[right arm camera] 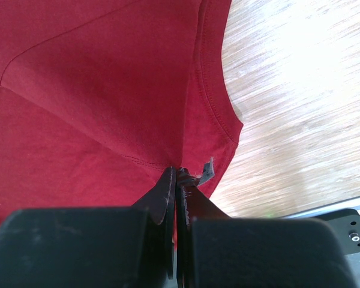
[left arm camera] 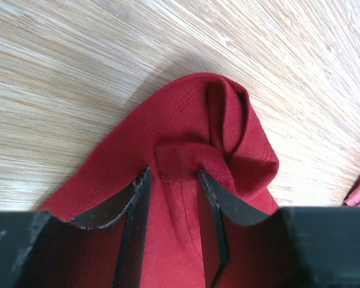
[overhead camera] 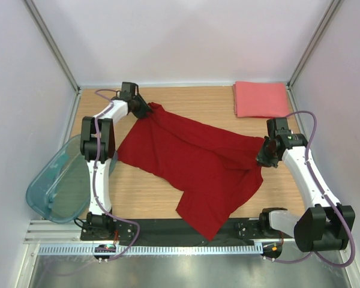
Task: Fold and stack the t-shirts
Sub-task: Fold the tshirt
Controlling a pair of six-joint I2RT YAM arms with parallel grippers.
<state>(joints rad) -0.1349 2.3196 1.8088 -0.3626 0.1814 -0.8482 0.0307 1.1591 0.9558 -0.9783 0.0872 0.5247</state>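
1. Top external view: the dark red t-shirt (overhead camera: 198, 162) lies spread and rumpled across the middle of the tabletop (overhead camera: 144, 195). The folded salmon-pink t-shirt (overhead camera: 261, 99) lies at the far right corner.
2. Left wrist view: the left gripper (left arm camera: 174, 175) stands half apart astride a bunched corner of the red shirt; whether it clamps the cloth cannot be told. Its arm reaches to the far left.
3. Right wrist view: the right gripper (right arm camera: 180, 174) is pinched tight on the red shirt's edge, arm bent inward.

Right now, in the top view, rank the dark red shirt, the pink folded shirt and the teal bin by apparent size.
1. dark red shirt, the largest, spread across the table.
2. teal bin, clearly second.
3. pink folded shirt, smallest, though it lies farthest from the camera.
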